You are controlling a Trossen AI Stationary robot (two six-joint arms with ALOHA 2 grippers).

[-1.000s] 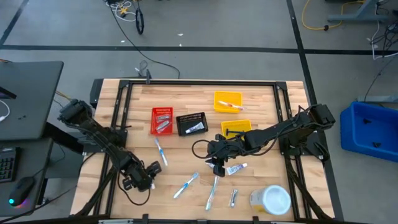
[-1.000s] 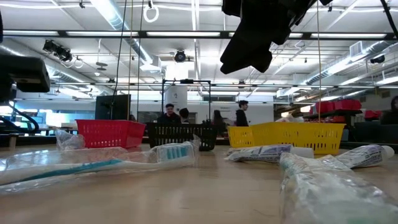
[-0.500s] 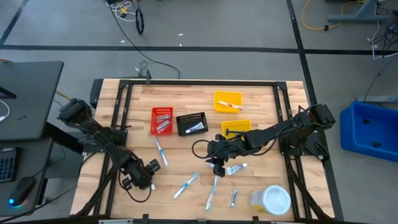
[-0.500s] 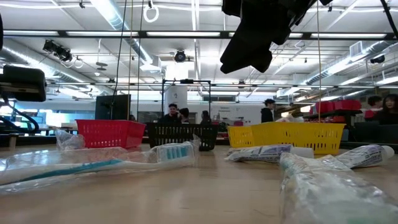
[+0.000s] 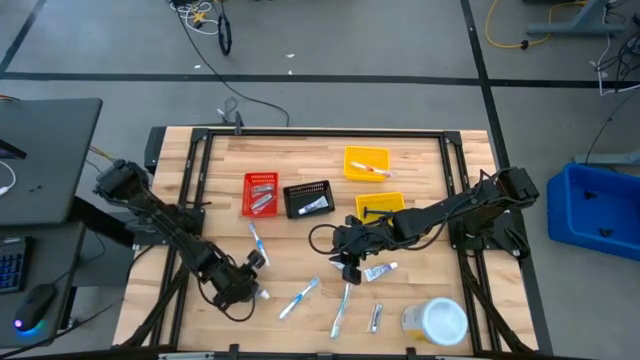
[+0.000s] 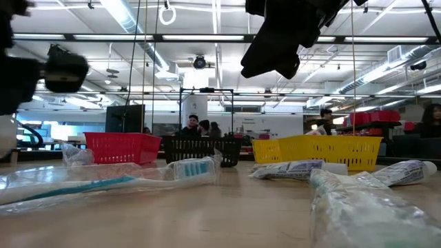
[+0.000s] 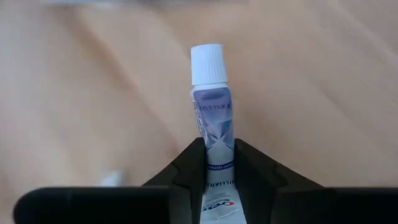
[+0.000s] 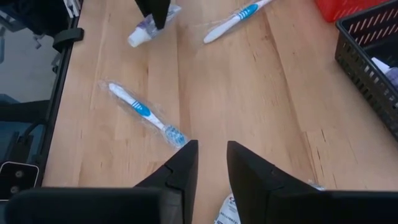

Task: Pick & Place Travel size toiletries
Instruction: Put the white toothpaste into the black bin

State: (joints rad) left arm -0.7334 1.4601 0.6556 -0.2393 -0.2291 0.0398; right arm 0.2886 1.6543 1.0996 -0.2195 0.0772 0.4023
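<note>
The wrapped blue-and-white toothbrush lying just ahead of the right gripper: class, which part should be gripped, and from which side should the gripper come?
Grip the toothbrush at its slim mid-handle, coming straight down from above with the fingers across its width. It lies flat and diagonal on the table, so only its narrow sides offer purchase. The right gripper, jaws slightly open, would probably need to turn to match that slant.

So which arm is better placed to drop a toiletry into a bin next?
The left. The left gripper is already shut on a small white-capped tube near the table's front-left, while the right gripper hovers slightly open and empty over toiletries mid-table.
</note>
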